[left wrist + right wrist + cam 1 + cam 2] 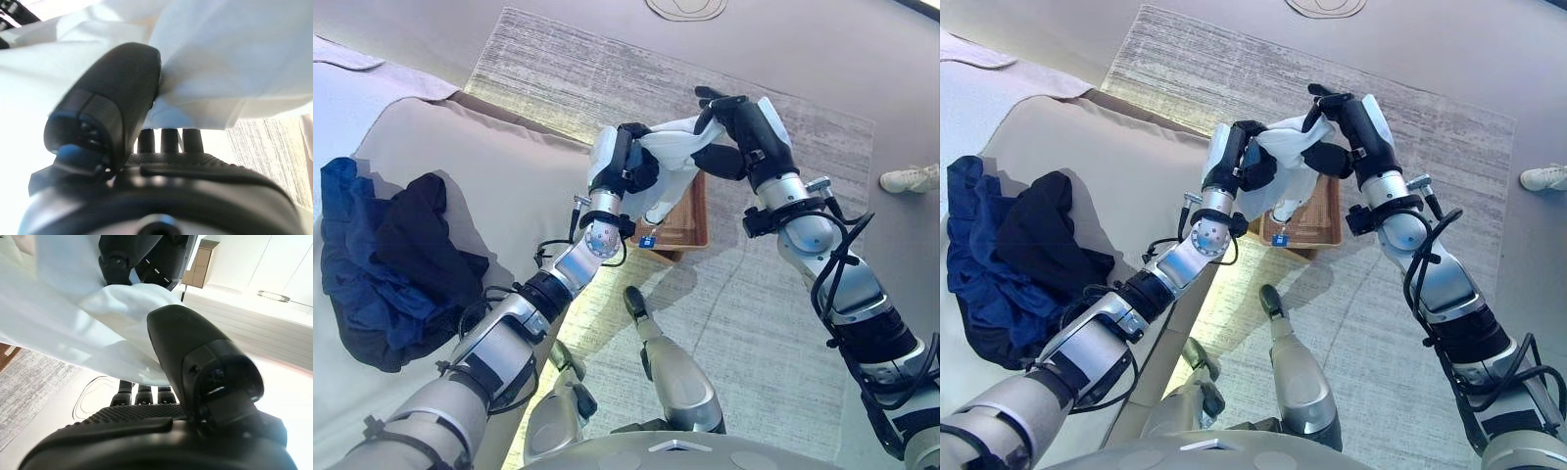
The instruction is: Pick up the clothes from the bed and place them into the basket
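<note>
Right now both the left robot hand [631, 162] and right robot hand [736, 127] pinch the white garment [674, 157], which hangs directly above the wooden basket [683, 227] on the rug, while dark clothes [386, 259] remain on the bed [499, 186].

Left hand [628, 164] and right hand [736, 127], raised together, fingers curled.

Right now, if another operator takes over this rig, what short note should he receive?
Left hand: shut on the white garment.
Right hand: shut on the same garment.
The garment hangs between both hands, above the wooden basket on the rug.
Done: it is lifted off the bed.
Left: release it into the basket, then fetch the dark blue and black clothes on the bed.
</note>
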